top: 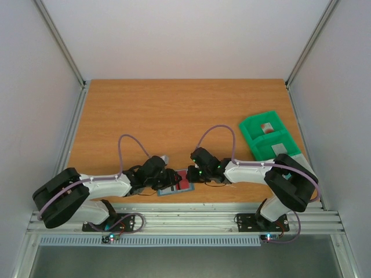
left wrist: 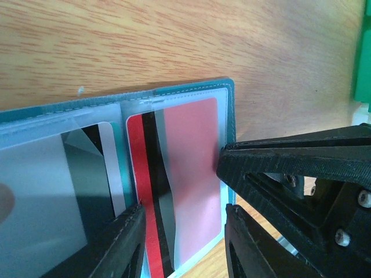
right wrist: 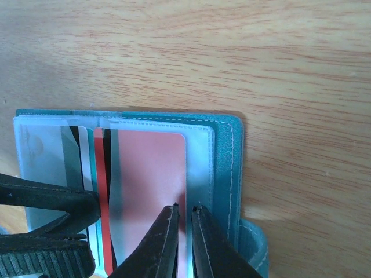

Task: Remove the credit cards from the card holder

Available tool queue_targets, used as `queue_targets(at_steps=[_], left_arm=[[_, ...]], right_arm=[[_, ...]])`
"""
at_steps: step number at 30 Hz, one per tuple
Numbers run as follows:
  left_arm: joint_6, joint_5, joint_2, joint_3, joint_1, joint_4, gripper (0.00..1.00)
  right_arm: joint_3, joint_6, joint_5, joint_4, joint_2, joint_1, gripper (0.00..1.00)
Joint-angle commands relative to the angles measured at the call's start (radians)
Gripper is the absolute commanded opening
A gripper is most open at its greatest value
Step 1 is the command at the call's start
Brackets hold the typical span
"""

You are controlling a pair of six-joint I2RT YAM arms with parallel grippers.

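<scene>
Rail, top view: the aluminium rail (top: 185, 223) is running along the near edge, carrying both arm bases.
Arms: both are bending inward toward the card holder (top: 173, 190).
Card holder: it is lying spread open on the table (top: 174, 110) just beyond the rail, between the left gripper (top: 165, 175) and the right gripper (top: 194, 172).
Bin: a green bin (top: 269, 139) is sitting well apart at the right.
Left fingers, left wrist view: the fingers (left wrist: 124, 249) are standing spread apart, with the lower part of the red card (left wrist: 191, 150) showing between them.
Cards: the red card is sitting inside the holder's right clear pocket, and a grey card (left wrist: 87, 185) is sitting in the left pocket.
Right gripper: it (left wrist: 227, 163) is pointing in from the right, its tip touching the red card's right edge.
Right fingers, right wrist view: the fingers (right wrist: 168, 243) are standing almost pressed together, with a thin slit between them over the red card's (right wrist: 145, 168) right edge. I cannot tell whether they are pinching it.
Left gripper: it (right wrist: 87, 229) is lying across the holder's left half.
Holder edge: the teal border (right wrist: 227, 156) is framing the pocket just right of the card.
</scene>
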Motion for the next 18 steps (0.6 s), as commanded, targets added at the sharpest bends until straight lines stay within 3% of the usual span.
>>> queue_targets(at_steps=[1, 11, 18], left_arm=[[0.014, -0.057, -0.028, -0.015, 0.001, -0.052, 0.39], [0.033, -0.117, -0.133, 0.038, -0.003, -0.268, 0.39], [0.028, -0.109, -0.114, 0.010, -0.003, -0.214, 0.39]], right_arm=[[-0.058, 0.039, -0.006, -0.021, 0.041, 0.001, 0.08], [-0.086, 0.076, 0.015, -0.010, 0.019, 0.001, 0.06], [-0.115, 0.096, -0.016, 0.047, 0.006, 0.001, 0.06]])
